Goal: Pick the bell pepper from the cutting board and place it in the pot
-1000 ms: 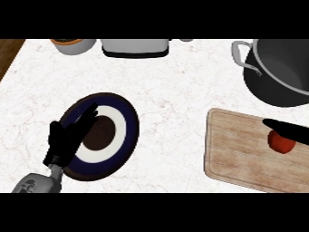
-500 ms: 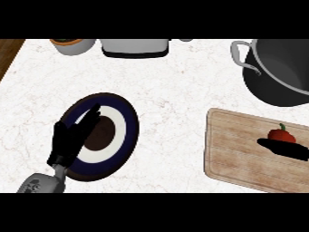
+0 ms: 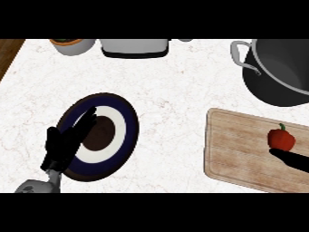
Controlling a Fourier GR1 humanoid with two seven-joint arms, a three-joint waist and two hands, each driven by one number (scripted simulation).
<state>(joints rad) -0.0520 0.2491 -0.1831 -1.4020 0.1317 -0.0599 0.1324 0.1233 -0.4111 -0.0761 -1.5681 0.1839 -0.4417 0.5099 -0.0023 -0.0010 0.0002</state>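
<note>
**Pepper on the board, my right hand just short of it**

The bell pepper (image 3: 281,138) stands upright on the cutting board (image 3: 240,152), toward the board's right end, red with a small green stem, and nothing grips it. My right hand (image 3: 302,162) comes in from the lower right edge and lies just below the pepper, its tip close under the fruit. Only a dark sliver of that hand shows, so I cannot tell whether it is spread or closed.

I judge this to be the reach, the first step of the task: the pepper is not yet grasped and not yet lifted. The next move calls for bringing the right hand up around the pepper so that the thumb comes on one side and the fingers on the other, closing on its body below the stem, then lifting it clear of the board. From there the carry goes up and slightly right to the pot (image 3: 289,68), which stands beyond the board's far edge with its mouth open and dark inside.

My left hand (image 3: 64,145) rests over the left rim of the plate (image 3: 122,136) on the tabletop (image 3: 176,86), fingers (image 3: 83,124) straight and relaxed, holding nothing.

By count: one bell pepper, one cutting board, one pot, one plate. Along the far edge I also see one cup (image 3: 72,45) and one white appliance (image 3: 134,47), both cut off by the view.
</note>
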